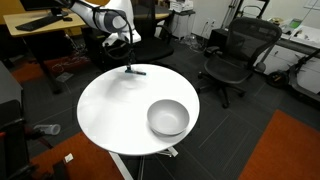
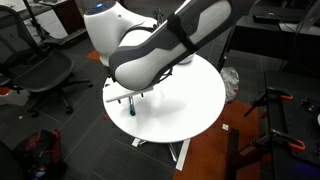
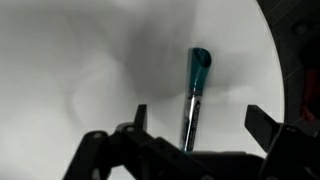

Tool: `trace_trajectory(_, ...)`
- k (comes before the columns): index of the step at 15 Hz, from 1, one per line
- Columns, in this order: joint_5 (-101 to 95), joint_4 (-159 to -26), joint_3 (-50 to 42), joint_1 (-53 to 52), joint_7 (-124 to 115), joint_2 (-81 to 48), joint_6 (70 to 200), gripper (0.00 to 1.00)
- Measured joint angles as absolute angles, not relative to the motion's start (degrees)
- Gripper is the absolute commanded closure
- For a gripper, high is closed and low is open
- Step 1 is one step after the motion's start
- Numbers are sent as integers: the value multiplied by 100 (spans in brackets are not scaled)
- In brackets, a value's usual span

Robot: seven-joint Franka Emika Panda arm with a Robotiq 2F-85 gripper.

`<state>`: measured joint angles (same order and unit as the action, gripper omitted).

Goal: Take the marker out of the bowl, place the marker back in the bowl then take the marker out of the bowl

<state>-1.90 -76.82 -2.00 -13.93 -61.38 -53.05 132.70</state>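
White table [image 3: 80, 60] fills the wrist view. Closest to the camera, the gripper [image 3: 200, 120] hangs just above it with the jaws wide apart, holding nothing. Below them the marker [image 3: 194, 100] lies flat on the table, outside the bowl. Its long axis runs away from the camera, so it crosses the line between the two fingers [image 3: 268, 128] nearly at a right angle (a good lie for a pinch across the thin body). The teal end is the far one, and the dark end points back under the wrist, about midway between the fingers. I judge that a straight descent would be enough to take it, with almost no turn of the wrist. In an exterior view the bowl [image 1: 168, 128] stands well apart from the marker, toward the opposite side of the table, and it seems empty. Beyond the table, office chairs [image 1: 235, 55] stand on the dark floor.
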Motion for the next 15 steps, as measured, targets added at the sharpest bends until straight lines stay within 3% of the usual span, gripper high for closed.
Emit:
trace_trajectory(14, -190, -6841, -225, -1390, -6339, -6014, 12899, 0)
trace_trajectory(15, -189, -6795, -228, -1388, -6340, -6054, 12884, 10)
